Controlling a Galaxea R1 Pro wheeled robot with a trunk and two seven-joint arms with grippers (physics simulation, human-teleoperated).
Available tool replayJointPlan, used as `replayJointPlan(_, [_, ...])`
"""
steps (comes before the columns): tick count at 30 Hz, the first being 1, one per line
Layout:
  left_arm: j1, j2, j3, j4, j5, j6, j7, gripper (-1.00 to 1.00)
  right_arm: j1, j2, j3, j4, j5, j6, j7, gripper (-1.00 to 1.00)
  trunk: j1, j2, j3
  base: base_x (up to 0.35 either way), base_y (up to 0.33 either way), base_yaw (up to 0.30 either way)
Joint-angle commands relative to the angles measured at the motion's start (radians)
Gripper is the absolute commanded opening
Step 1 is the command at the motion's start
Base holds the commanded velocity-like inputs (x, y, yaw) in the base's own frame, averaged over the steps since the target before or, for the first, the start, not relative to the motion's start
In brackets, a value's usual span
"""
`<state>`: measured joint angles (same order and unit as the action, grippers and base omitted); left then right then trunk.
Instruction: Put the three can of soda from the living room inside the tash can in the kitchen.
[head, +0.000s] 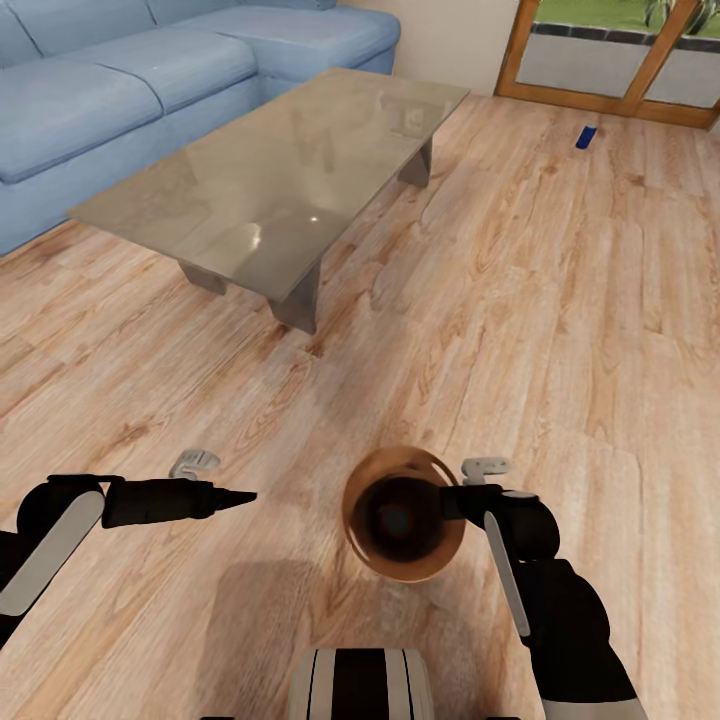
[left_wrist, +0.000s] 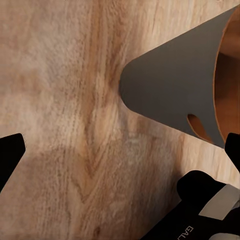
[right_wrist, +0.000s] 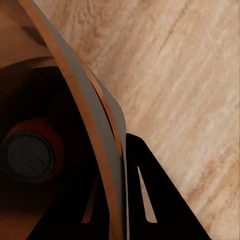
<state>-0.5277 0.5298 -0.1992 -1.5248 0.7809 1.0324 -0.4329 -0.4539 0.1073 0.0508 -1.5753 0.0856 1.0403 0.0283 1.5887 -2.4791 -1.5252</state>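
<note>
The plank floor (head: 560, 330) of the living room spreads pale and bare around me. The blue sofa (head: 130, 90) fills the far left. Just in front of it stands the low table, its shiny tabletop (head: 270, 170) running long from near left to far right. A wood-framed glass door (head: 610, 60) closes the far right.

The tash can (head: 403, 513) hangs close in front of me, a little right of centre, above the floor. It stands upright, long axis vertical, mouth open toward my head. My right hand (head: 462, 497) is clenched on its right rim, one finger (right_wrist: 150, 200) pressed to the outside of the thin wall. In the right wrist view an orange can of soda (right_wrist: 30, 156) stands on end in the bottom of it, grey top facing up.

My left hand (head: 232, 497) hovers near left, pointing right at the bucket and well apart from it. Its fingers (left_wrist: 11, 150) stand wide open. The left wrist view catches the oval hand-hole (left_wrist: 196, 124) in the bucket's wall (left_wrist: 170, 85).

A dark blue can (head: 586, 137) lies on the floor far right, near the door, long axis running near to far. I can read no label on either can.
</note>
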Motion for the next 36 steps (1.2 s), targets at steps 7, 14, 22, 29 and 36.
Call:
replayJointPlan(7, [0.000,-0.001,0.001,0.004,-0.001,0.000,0.000,1.00,0.000,0.001,0.000,0.000,-0.007,0.004,0.002,-1.00,0.000,0.000,0.008,0.000,0.000,0.011])
replayJointPlan(14, [0.000,-0.002,0.000,0.012,0.000,0.001,0.000,1.00,0.000,0.002,0.000,0.000,-0.007,0.007,0.002,-1.00,0.000,0.000,0.019,0.000,0.000,0.000])
replayJointPlan(22, [0.000,-0.001,0.001,0.014,0.001,0.000,0.000,1.00,0.000,0.014,0.005,0.000,-0.007,0.007,0.002,-1.00,0.000,0.000,0.033,0.000,0.000,0.000])
replayJointPlan(29, [0.000,-0.002,0.000,0.015,0.003,0.000,0.000,1.00,0.000,0.019,0.009,0.000,-0.008,0.007,0.002,-1.00,0.000,0.000,0.044,0.000,0.000,0.000])
replayJointPlan(36, [0.000,-0.003,0.000,0.015,0.002,0.000,0.001,1.00,0.000,0.038,0.013,0.000,-0.008,0.007,0.002,-1.00,0.000,0.000,0.055,0.000,0.000,0.000])
